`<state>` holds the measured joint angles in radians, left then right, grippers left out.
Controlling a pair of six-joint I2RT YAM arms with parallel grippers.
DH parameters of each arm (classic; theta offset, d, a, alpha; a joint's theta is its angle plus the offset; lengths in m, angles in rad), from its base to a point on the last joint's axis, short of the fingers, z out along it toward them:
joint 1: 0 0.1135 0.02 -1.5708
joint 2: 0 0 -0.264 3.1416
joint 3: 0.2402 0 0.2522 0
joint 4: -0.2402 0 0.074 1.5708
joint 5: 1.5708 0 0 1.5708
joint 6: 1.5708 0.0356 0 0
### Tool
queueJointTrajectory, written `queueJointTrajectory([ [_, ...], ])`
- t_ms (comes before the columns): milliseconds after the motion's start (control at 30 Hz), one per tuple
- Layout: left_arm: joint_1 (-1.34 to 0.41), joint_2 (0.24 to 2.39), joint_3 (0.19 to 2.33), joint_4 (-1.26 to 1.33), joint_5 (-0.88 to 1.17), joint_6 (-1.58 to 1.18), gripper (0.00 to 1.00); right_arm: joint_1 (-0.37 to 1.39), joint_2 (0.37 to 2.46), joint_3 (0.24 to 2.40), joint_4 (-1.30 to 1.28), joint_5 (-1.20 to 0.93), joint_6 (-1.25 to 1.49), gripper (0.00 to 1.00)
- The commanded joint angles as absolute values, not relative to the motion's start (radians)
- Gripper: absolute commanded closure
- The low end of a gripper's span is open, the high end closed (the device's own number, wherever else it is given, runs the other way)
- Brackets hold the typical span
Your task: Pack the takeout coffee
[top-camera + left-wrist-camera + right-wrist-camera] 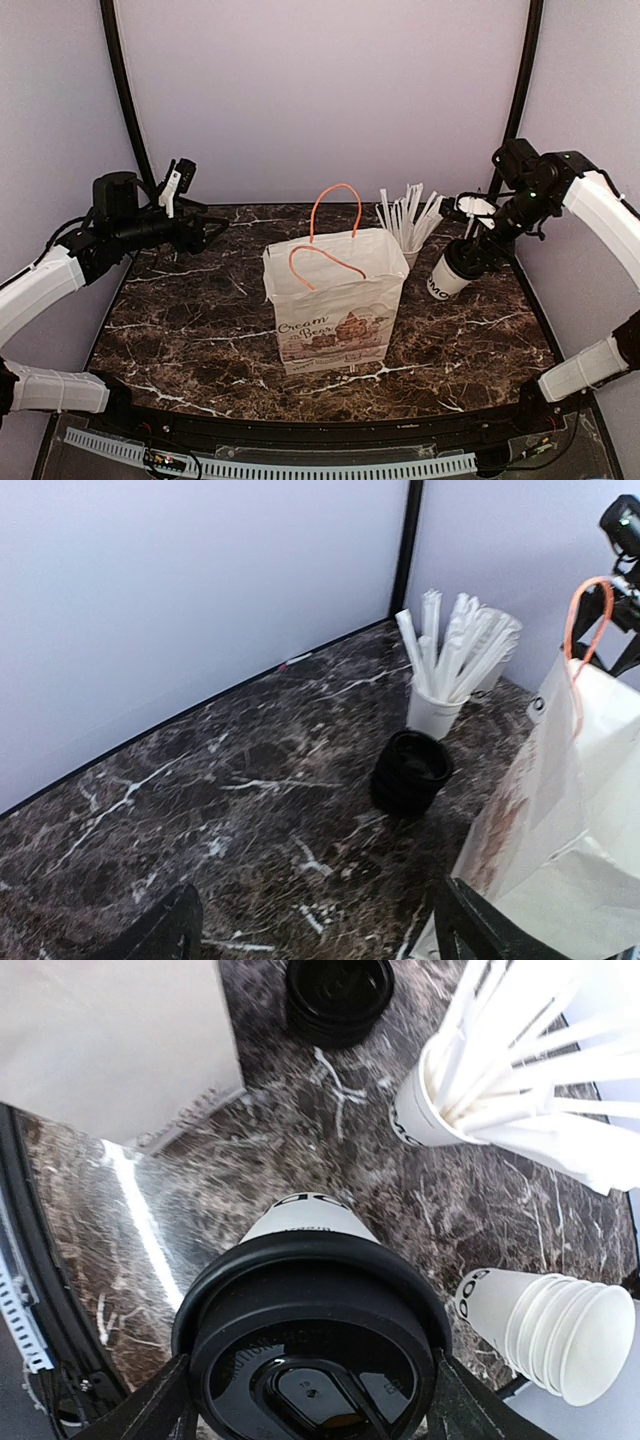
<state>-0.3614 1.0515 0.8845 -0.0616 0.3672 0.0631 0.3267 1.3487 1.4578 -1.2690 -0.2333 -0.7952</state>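
Note:
The takeout coffee is a white cup with a black dome lid and dark lettering near its base. It hangs tilted over the table's right side, base pointing down toward the bag. My right gripper is shut on its lid, one finger pressed on each side of the rim. The white paper bag with orange handles stands open-topped at the table's middle, left of the cup. My left gripper hovers open at the back left, nothing between its fingers, with the bag at its right.
A white cup of white sticks stands behind the bag. A stack of black lids sits beside it. A stack of lidless white cups stands upright at the right. White walls close the back and sides.

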Motion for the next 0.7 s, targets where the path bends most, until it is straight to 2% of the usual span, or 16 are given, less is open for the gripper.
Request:
queueJointTrajectory([
  [0,-0.364,1.045,0.995,-0.058,0.654,-0.006,0.21,0.325,1.309,1.528,-1.332,-0.401,-0.781,0.24],
  [167,-0.485,1.167,1.183,-0.205,0.647,0.033,0.24,0.325,1.298,1.677,-1.366,-0.548,-0.793,0.24],
  [400,-0.608,1.352,1.421,-0.435,0.578,0.123,0.26,0.347,1.359,1.945,-1.338,-0.618,-0.76,0.25],
  [667,-0.682,1.462,1.499,-0.491,0.519,0.134,0.26,0.56,1.382,1.957,-1.189,-0.592,-0.682,0.25],
])
